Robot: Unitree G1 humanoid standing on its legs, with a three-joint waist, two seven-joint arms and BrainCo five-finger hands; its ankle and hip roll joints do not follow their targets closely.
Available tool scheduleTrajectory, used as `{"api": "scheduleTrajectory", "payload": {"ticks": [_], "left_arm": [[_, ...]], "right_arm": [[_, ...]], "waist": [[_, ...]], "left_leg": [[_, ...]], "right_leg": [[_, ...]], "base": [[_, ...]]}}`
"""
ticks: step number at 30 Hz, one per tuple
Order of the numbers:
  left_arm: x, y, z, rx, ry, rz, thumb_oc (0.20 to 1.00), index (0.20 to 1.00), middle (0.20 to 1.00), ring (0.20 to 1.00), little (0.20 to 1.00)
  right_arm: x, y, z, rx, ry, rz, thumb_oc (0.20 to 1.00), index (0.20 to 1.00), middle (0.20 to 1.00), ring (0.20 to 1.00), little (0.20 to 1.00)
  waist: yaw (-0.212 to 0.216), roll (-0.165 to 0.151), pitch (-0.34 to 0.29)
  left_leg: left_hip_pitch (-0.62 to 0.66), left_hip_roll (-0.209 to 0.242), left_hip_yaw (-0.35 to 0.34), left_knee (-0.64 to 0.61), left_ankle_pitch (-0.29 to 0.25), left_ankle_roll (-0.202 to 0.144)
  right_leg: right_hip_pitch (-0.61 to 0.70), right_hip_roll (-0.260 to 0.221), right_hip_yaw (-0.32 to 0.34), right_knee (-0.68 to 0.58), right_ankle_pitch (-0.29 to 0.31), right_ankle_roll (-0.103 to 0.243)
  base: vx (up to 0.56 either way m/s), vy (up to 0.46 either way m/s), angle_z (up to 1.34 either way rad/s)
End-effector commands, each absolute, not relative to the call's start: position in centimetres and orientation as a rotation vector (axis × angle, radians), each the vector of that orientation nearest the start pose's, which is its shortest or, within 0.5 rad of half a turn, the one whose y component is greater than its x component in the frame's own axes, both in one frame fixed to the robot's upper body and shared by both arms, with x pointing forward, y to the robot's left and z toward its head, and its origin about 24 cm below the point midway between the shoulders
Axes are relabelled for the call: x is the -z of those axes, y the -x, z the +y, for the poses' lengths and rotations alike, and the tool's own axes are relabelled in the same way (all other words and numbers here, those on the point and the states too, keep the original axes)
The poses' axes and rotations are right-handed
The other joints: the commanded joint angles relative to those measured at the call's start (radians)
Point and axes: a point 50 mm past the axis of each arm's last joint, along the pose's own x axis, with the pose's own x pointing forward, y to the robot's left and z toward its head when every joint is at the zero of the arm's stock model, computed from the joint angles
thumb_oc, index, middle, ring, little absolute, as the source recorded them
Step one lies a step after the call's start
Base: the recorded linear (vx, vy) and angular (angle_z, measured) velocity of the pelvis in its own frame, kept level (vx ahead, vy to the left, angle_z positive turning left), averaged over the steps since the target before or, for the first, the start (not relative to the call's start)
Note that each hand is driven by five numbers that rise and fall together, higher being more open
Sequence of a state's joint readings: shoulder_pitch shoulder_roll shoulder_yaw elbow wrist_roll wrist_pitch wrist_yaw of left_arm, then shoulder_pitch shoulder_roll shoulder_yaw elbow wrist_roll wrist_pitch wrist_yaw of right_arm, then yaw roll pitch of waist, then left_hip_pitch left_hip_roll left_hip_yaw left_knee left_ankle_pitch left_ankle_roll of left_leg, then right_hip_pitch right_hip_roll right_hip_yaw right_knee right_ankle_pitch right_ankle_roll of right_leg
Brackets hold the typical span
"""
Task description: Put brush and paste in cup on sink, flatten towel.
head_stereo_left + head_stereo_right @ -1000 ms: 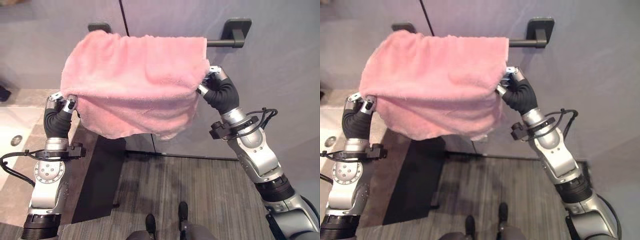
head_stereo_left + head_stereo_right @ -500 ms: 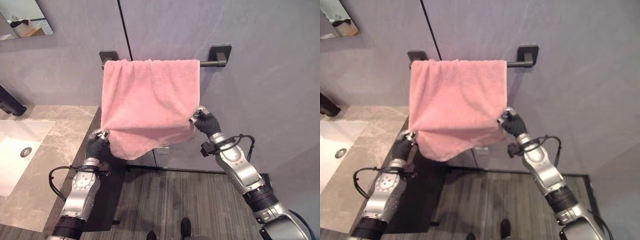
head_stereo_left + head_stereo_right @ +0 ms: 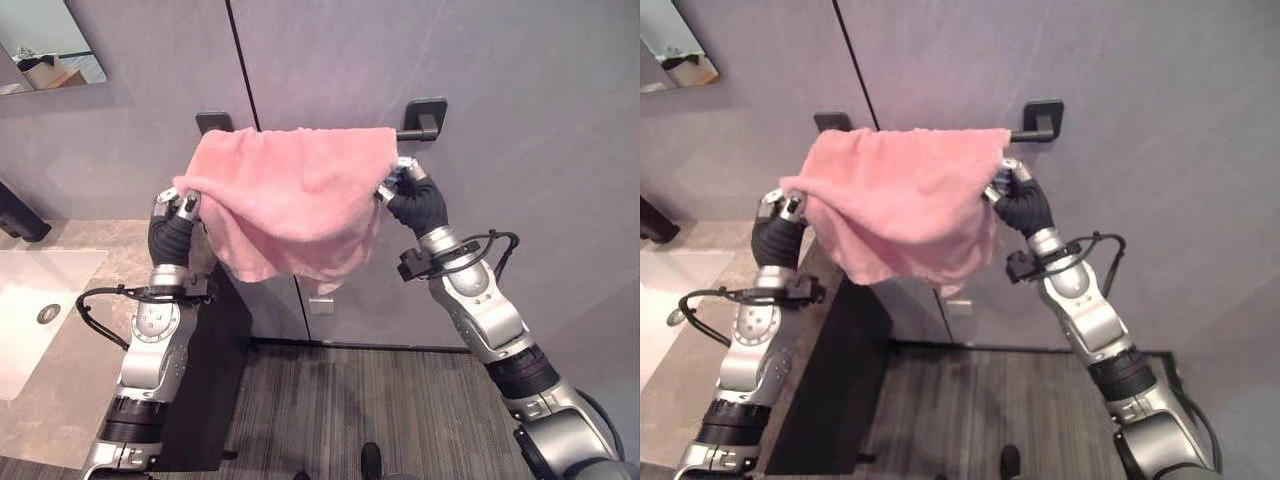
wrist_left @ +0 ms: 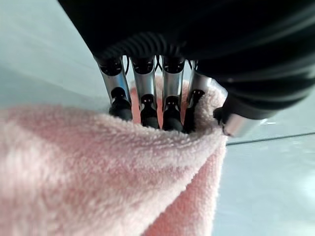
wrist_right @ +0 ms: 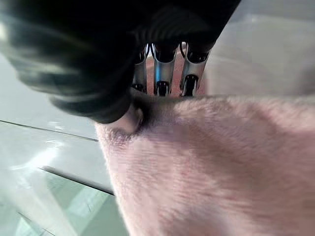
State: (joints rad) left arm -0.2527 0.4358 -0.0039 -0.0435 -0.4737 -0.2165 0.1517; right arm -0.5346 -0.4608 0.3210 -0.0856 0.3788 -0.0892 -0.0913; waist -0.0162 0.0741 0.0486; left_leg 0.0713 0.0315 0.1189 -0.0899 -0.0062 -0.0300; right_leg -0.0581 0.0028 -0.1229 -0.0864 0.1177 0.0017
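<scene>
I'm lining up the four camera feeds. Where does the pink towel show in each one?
Left eye view: pink towel upper centre, draped on the black towel bar.
Right eye view: pink towel upper centre-left, on the same bar.
Left wrist view: pink cloth pinched by the left robot hand.
Right wrist view: cloth pinched by the right robot hand.
Shared landmark: the towel bar.

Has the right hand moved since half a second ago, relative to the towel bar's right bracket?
Yes. The right hand has risen with the towel's edge, now close below the bracket.
</scene>
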Motion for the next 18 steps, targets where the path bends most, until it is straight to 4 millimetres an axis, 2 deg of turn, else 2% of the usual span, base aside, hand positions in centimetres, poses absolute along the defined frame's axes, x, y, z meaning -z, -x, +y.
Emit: {"api": "scheduleTrajectory", "payload": {"ticks": [1, 3, 4, 5, 7, 8, 10, 13, 18], "left_arm": [[-17.6, -28.6, 22.9, -0.081, 0.033, -0.586, 0.2, 0.2, 0.2, 0.2, 0.2], [-17.4, -28.6, 22.7, -0.084, 0.053, -0.58, 0.2, 0.2, 0.2, 0.2, 0.2], [-17.1, -28.5, 22.7, -0.084, 0.057, -0.57, 0.2, 0.2, 0.2, 0.2, 0.2], [-16.4, -28.4, 22.7, -0.089, 0.074, -0.545, 0.2, 0.2, 0.2, 0.2, 0.2], [-16.4, -28.4, 22.7, -0.088, 0.074, -0.544, 0.2, 0.2, 0.2, 0.2, 0.2], [-15.7, -28.2, 22.8, -0.099, 0.101, -0.518, 0.2, 0.2, 0.2, 0.2, 0.2], [-15.4, -28.1, 22.9, -0.103, 0.113, -0.51, 0.2, 0.2, 0.2, 0.2, 0.2], [-14.1, -27.6, 23.1, -0.109, 0.144, -0.46, 0.2, 0.2, 0.2, 0.2, 0.2], [-12.6, -27.4, 23.3, -0.117, 0.144, -0.398, 0.2, 0.2, 0.2, 0.2, 0.2]], "right_arm": [[-22.7, -30.2, -11.6, -0.345, 0.019, -0.71, 1.0, 1.0, 1.0, 1.0, 1.0], [-22.2, -30.0, -11.5, -0.358, 0.009, -0.693, 1.0, 1.0, 1.0, 1.0, 1.0], [-21.8, -30.0, -11.5, -0.362, 0.005, -0.675, 0.887, 0.887, 0.887, 0.887, 0.887], [-21.1, -30.1, -11.7, -0.359, -0.002, -0.642, 0.225, 0.225, 0.225, 0.225, 0.225], [-21.0, -30.1, -11.7, -0.359, -0.002, -0.641, 0.2, 0.2, 0.2, 0.2, 0.2], [-20.2, -30.3, -11.9, -0.353, -0.015, -0.603, 0.2, 0.2, 0.2, 0.2, 0.2], [-19.9, -30.3, -12.0, -0.348, -0.02, -0.589, 0.2, 0.2, 0.2, 0.2, 0.2], [-18.2, -30.4, -12.3, -0.346, -0.048, -0.516, 0.2, 0.2, 0.2, 0.2, 0.2], [-16.5, -30.6, -12.6, -0.337, -0.041, -0.442, 0.2, 0.2, 0.2, 0.2, 0.2]], "waist": [[0.002, -0.054, -0.096], [-0.001, -0.056, -0.096], [-0.001, -0.056, -0.096], [0.001, -0.057, -0.096], [0.0, -0.057, -0.096], [0.002, -0.059, -0.094], [0.003, -0.059, -0.094], [0.006, -0.061, -0.091], [0.008, -0.062, -0.089]], "left_leg": [[-0.002, -0.038, 0.028, 0.011, 0.016, -0.007], [0.006, -0.038, 0.03, 0.012, 0.013, -0.006], [0.008, -0.038, 0.029, 0.012, 0.013, -0.006], [0.011, -0.037, 0.028, 0.012, 0.012, -0.005], [0.011, -0.037, 0.027, 0.012, 0.012, -0.005], [0.012, -0.037, 0.027, 0.013, 0.012, -0.004], [0.013, -0.037, 0.027, 0.012, 0.012, -0.004], [0.014, -0.036, 0.025, 0.013, 0.011, -0.002], [0.017, -0.036, 0.026, 0.019, 0.005, -0.001]], "right_leg": [[0.101, -0.06, 0.006, 0.008, -0.093, 0.089], [0.111, -0.058, 0.005, 0.009, -0.098, 0.086], [0.113, -0.059, 0.004, 0.009, -0.099, 0.085], [0.117, -0.058, 0.002, 0.008, -0.1, 0.085], [0.117, -0.058, 0.002, 0.008, -0.1, 0.085], [0.118, -0.058, 0.0, 0.008, -0.1, 0.084], [0.118, -0.057, 0.0, 0.007, -0.1, 0.084], [0.12, -0.056, -0.002, 0.007, -0.102, 0.083], [0.126, -0.056, -0.003, 0.007, -0.105, 0.082]], "base": [[0.0, 0.0, 0.0], [0.0, 0.0, 0.0], [0.0, 0.0, 0.0], [0.0, 0.0, 0.0], [0.0, 0.0, 0.0], [0.0, 0.0, 0.0], [0.0, 0.0, 0.0], [0.0, 0.0, 0.0], [0.0, 0.0, 0.0]]}}
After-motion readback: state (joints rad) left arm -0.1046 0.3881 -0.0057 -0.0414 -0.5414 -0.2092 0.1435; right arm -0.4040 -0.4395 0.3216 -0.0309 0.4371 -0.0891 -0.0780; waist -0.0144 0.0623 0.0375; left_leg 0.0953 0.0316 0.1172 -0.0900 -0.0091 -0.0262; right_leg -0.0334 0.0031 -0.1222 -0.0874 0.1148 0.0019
